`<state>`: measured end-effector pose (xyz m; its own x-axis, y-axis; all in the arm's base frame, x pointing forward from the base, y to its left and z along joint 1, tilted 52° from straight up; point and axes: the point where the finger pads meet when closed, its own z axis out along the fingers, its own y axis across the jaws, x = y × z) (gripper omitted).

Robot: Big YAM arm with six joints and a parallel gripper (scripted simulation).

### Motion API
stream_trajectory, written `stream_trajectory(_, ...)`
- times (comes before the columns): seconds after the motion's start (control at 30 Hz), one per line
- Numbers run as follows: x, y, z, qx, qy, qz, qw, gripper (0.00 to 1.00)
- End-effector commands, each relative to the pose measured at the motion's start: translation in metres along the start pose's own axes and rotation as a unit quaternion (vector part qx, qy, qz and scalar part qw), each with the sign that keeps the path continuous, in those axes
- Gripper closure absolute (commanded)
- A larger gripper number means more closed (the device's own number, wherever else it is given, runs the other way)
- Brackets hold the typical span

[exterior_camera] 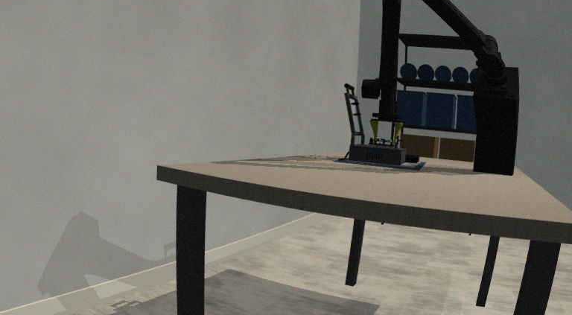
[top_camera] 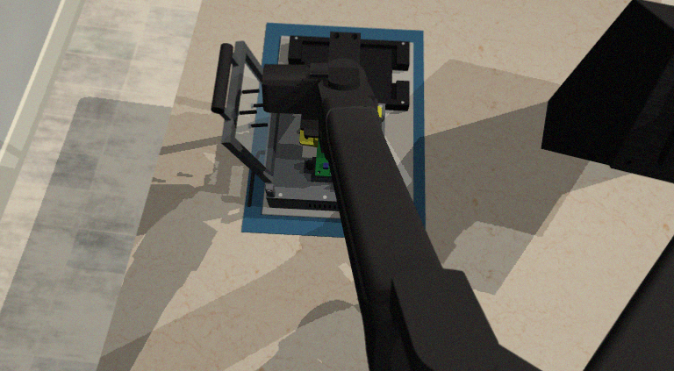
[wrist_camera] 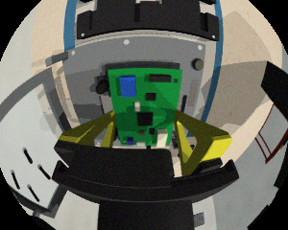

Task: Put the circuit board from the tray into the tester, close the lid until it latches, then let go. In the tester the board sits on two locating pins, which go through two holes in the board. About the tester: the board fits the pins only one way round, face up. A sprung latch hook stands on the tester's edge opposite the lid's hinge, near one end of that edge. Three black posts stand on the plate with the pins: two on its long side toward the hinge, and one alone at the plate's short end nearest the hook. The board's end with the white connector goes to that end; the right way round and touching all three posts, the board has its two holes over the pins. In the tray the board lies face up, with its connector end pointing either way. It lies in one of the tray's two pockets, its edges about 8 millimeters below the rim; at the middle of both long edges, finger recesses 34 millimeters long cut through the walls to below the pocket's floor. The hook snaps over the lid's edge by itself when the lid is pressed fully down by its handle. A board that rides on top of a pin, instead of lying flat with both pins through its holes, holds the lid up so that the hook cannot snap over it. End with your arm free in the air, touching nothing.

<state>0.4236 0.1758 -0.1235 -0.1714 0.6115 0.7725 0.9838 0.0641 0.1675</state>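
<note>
My gripper [wrist_camera: 145, 115] [exterior_camera: 386, 141] is shut on the green circuit board [wrist_camera: 125, 110] [top_camera: 322, 154], with yellow fingers at its long edges. The board is face up over the plate of the grey tester [wrist_camera: 86, 62] [top_camera: 293, 188] [exterior_camera: 377, 154]. A white connector [wrist_camera: 162, 138] shows at the end away from the tray. A black post [wrist_camera: 102, 86] stands beside the hinge-side edge. The pins and the lone post are hidden; I cannot tell whether the board touches the plate. The lid [top_camera: 248, 160] [exterior_camera: 350, 115] stands open, its handle [top_camera: 222, 79] on top. I cannot make out the hook.
The black tray [top_camera: 402, 53] [wrist_camera: 149, 24] lies close beside the tester on a blue-edged mat [top_camera: 419, 148]. The raised lid stands close to my gripper's left side. A round dark knob [wrist_camera: 198, 63] is on the tester's right. My arm hides much of the tester in the top view.
</note>
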Motion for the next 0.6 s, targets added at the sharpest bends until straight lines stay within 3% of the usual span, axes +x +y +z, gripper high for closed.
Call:
stream_trajectory(0.0,-0.0029,0.0059,0.0034,-0.005,-0.002,-0.003,1.000,0.28)
stream_trajectory(0.57,-0.0016,0.0061,0.0052,-0.003,-0.001,-0.005,1.000,0.28)
